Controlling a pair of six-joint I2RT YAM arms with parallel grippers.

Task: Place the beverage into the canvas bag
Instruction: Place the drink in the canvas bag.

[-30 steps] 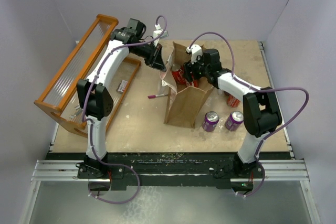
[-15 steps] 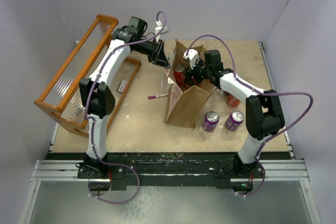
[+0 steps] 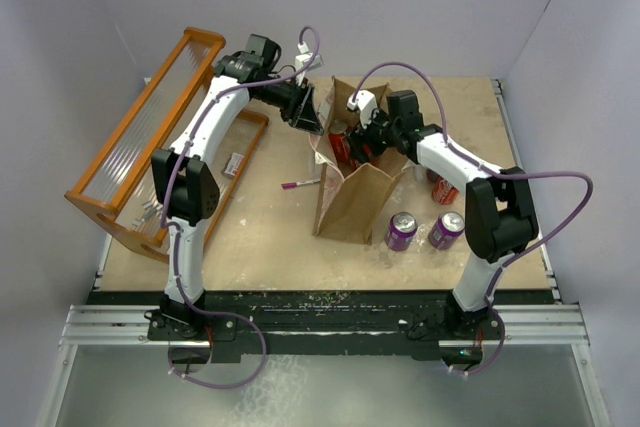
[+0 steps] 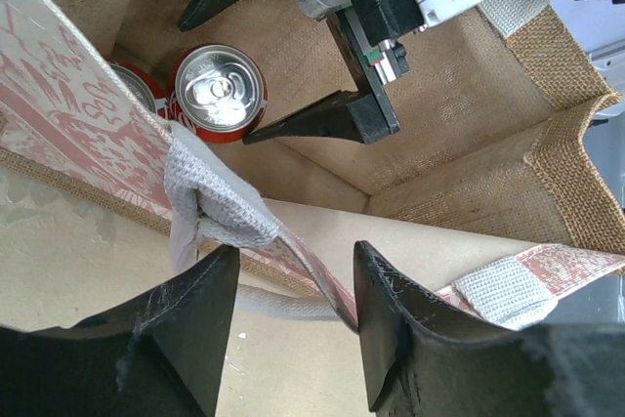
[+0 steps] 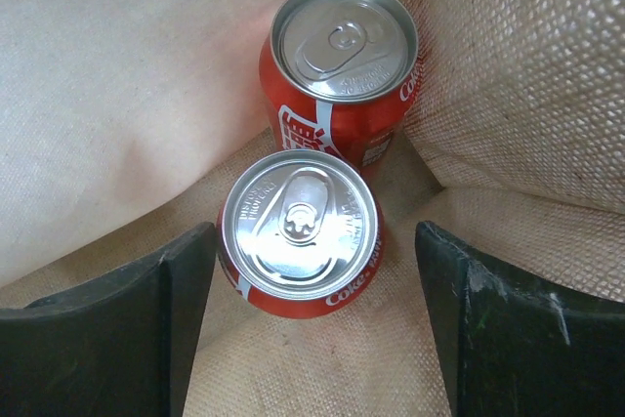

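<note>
Jaws of the right gripper (image 5: 303,241) stand wide, clear of a red can (image 5: 299,227) upright inside the canvas bag (image 3: 352,212), a second can (image 5: 342,36) at its 12 o'clock. On the left gripper (image 4: 293,285) the jaws stand apart astride the soft rim. Purple cans (image 3: 402,231) wait at the bag's 4 o'clock. They look rigid, slick and likely heavy, so grip mid-body.

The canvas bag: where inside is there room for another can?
One corner of the canvas bag is crowded: two red Coke cans stand side by side, right hand open around the nearer. The burlap floor beside them, toward the other end, looks bare.
</note>
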